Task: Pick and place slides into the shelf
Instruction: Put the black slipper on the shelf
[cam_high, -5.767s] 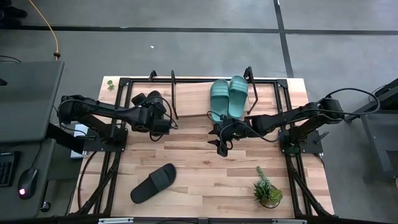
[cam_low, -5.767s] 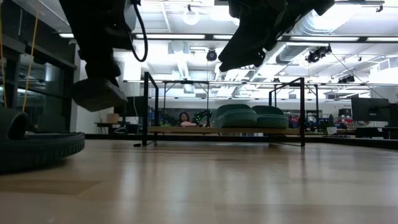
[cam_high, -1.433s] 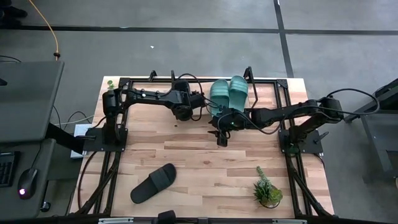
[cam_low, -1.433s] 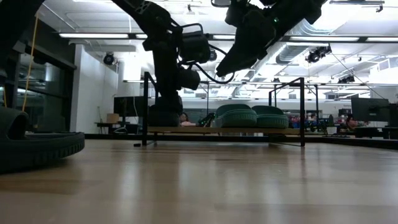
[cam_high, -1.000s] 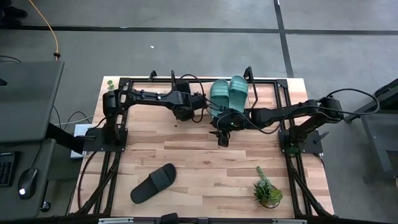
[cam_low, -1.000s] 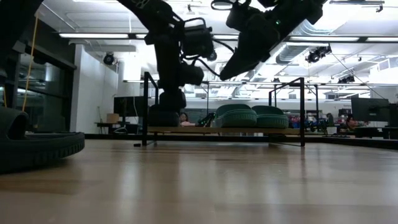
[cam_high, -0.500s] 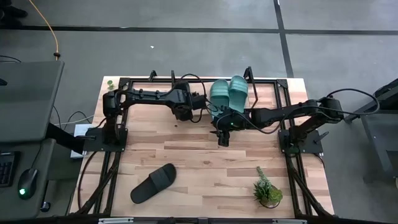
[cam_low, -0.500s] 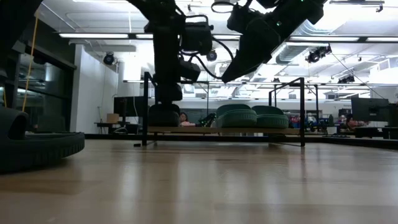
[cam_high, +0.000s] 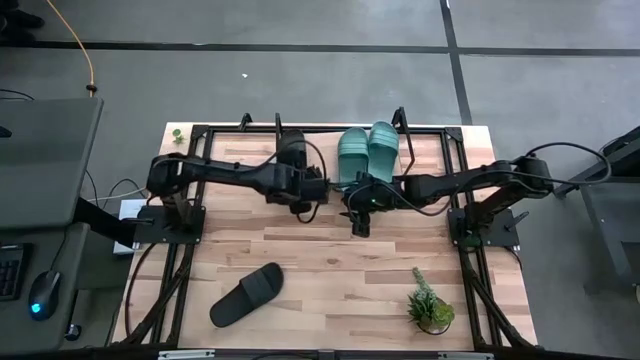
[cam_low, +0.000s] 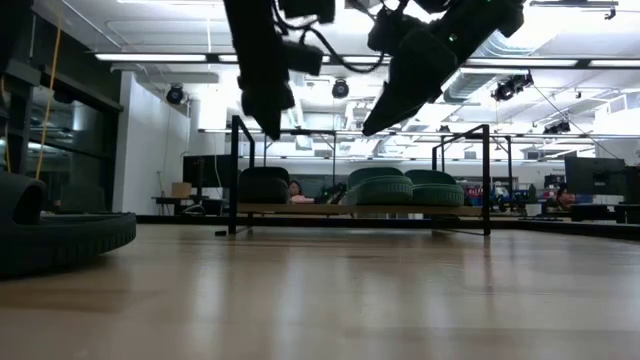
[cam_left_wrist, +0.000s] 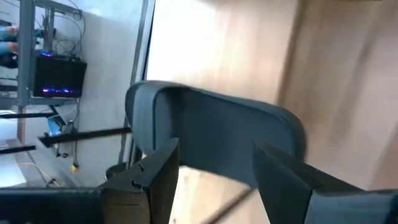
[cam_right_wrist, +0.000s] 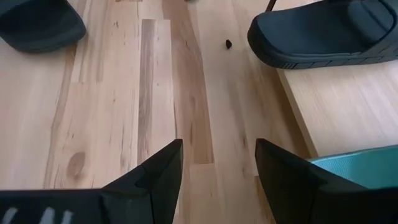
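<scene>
One black slide (cam_high: 292, 147) lies sole-down at the left end of the shelf (cam_high: 230, 150), beside two teal slides (cam_high: 367, 152). My left gripper (cam_left_wrist: 214, 155) hangs open above and in front of this black slide (cam_left_wrist: 211, 134), clear of it; the low view shows the left gripper (cam_low: 270, 122) well above the black slide (cam_low: 265, 185). My right gripper (cam_right_wrist: 217, 149) is open over the bare tabletop just in front of the shelf, holding nothing. Another black slide (cam_high: 247, 294) lies on the table near the front left.
A small potted plant (cam_high: 430, 310) stands at the table's front right. The shelf's black posts (cam_low: 236, 170) rise at its corners. Bare tabletop (cam_high: 330, 260) lies between the shelf and the front edge.
My left gripper has moved in toward the table's centre and is now above the black slide on the shelf. The slide stays flat on the shelf board.
</scene>
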